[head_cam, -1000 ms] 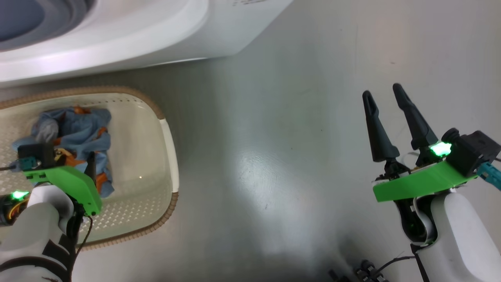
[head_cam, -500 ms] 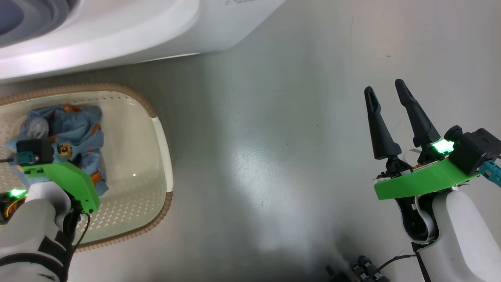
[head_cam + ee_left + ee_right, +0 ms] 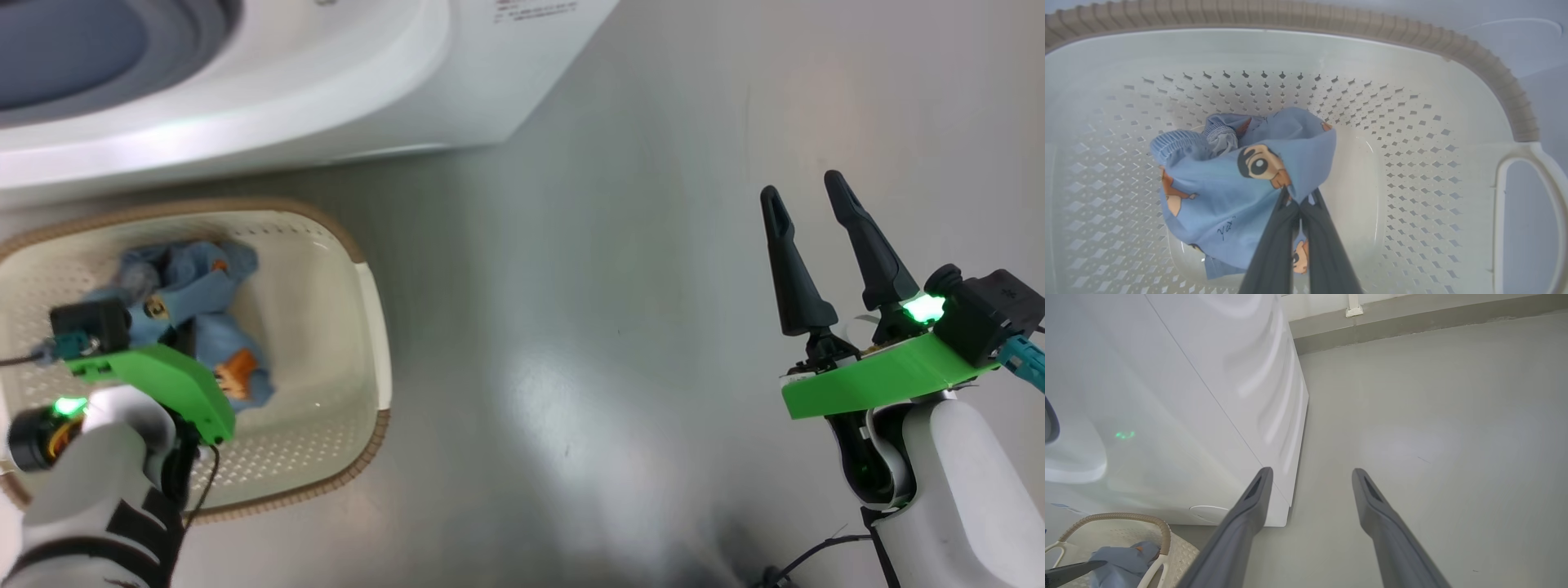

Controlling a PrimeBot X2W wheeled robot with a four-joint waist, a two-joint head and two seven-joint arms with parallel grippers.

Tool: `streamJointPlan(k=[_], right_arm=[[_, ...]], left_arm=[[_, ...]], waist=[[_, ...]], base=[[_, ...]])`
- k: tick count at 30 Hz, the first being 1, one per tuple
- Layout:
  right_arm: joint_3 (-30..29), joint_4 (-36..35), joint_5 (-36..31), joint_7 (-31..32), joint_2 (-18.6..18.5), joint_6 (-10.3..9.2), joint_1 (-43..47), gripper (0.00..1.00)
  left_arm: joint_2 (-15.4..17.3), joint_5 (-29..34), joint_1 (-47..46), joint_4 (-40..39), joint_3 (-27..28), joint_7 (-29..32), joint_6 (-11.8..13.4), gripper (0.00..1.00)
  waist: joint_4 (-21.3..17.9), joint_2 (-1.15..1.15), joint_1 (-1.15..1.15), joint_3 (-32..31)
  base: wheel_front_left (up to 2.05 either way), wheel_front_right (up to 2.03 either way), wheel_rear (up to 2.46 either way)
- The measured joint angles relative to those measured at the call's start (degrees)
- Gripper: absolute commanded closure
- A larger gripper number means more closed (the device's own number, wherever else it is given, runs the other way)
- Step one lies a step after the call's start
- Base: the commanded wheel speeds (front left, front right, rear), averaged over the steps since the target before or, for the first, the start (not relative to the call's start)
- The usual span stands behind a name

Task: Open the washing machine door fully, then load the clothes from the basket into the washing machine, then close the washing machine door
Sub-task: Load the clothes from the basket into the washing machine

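Left tool [image 3: 1299, 200]: closed right down, both dark fingers pinched on a fold of the clothes [image 3: 1229, 192]. The bite is at the edge of the bundle, not its middle.
Clothes: one light-blue bundle with orange-brown cartoon figures, inside the basket [image 3: 1331, 20]. I cannot tell whether it has left the bottom.
Step in hand: my reading is the loading stage, drawing the bundle out of the basket.
How to do it well: I would raise the wrist slowly and straight up until the trailing cloth clears the brown rim. Only then would I swing toward the machine.
Risk: a thin edge pinch may slip, and a hanging tail may snag on the rim or a side handle. I would watch the left wrist view for cloth creeping out between the fingers.
Release: best carried well inside the opening before I let go, so nothing drapes over the lip.
Right tool [image 3: 800, 184]: fingers spread wide with nothing between them, over bare floor, well apart from the basket.
Basket: cream, perforated, standing on the floor just in front of the washing machine [image 3: 326, 82].
Washing machine: white body, with a grey ring around a dark opening at the top left of the head view. I cannot judge the door's position.
Floor [image 3: 612, 286]: smooth grey and glossy, with glare patches.
Room: past the machine, the floor runs to a darker skirting band [image 3: 1412, 322] at the foot of a pale wall.
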Motion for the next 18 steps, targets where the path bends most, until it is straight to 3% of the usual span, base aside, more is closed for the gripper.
streamJointPlan(k=[7,18], right_arm=[[0.1,1.1,0.0,-0.1,-0.3,0.0,0.6,0.0],[0.4,3.5,0.5,-0.1,-0.9,0.0,5.3,0.0]], left_arm=[[-0.6,-2.1,4.6,-5.1,0.7,-0.5,0.0,1.0],[-0.9,0.4,13.6,-16.2,7.4,-0.5,0.0,1.0]], waist=[[1.5,0.0,0.0,-4.6],[3.6,0.0,0.0,-13.4]], base=[[0.0,0.0,0.0],[0.0,0.0,0.0]])
